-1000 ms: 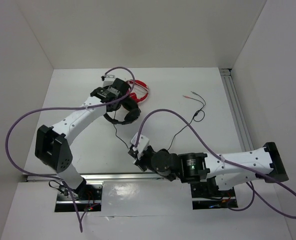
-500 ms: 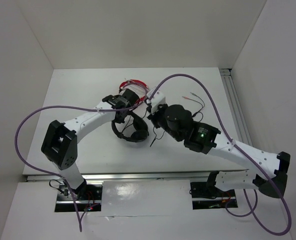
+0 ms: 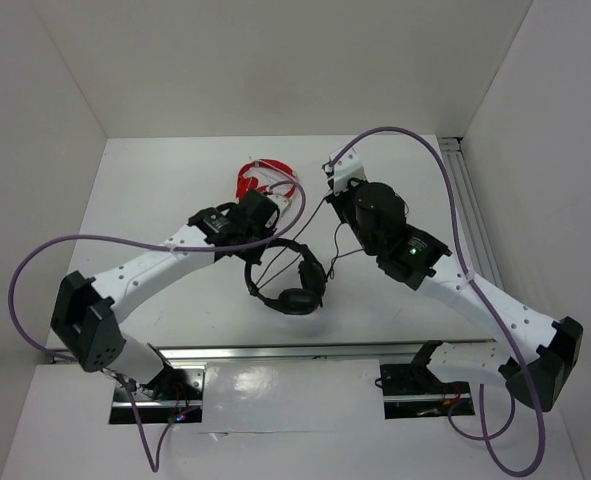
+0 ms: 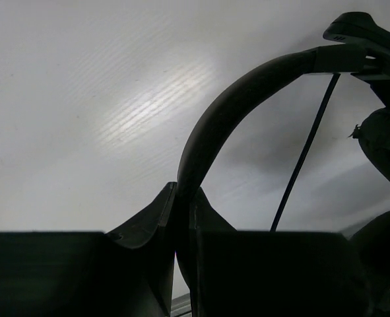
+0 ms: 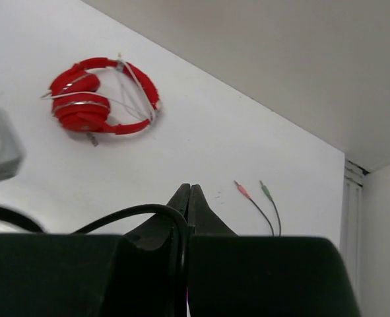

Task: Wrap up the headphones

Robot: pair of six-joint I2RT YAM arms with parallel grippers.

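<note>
The black headphones (image 3: 290,282) hang just right of the table's middle, their earcups toward the front. My left gripper (image 3: 270,238) is shut on their thin headband (image 4: 247,86), which arcs up out of the closed jaws in the left wrist view, with an earcup (image 4: 386,142) at the right edge. Their thin black cable (image 3: 310,222) runs up from them to my right gripper (image 3: 329,195), which is shut on it. In the right wrist view the cable (image 5: 142,212) loops into the closed jaws. Its red and green plugs (image 5: 254,195) lie on the table ahead.
The smaller red headphones (image 3: 265,180) lie at the back, just behind my left wrist; in the right wrist view these red headphones (image 5: 99,99) are at the upper left. A metal rail (image 3: 470,215) runs along the right wall. White walls close the table on three sides.
My right arm has swung from the front middle to the back, carrying the cable. My left arm has carried the black headphones toward the front right, away from the red pair.
</note>
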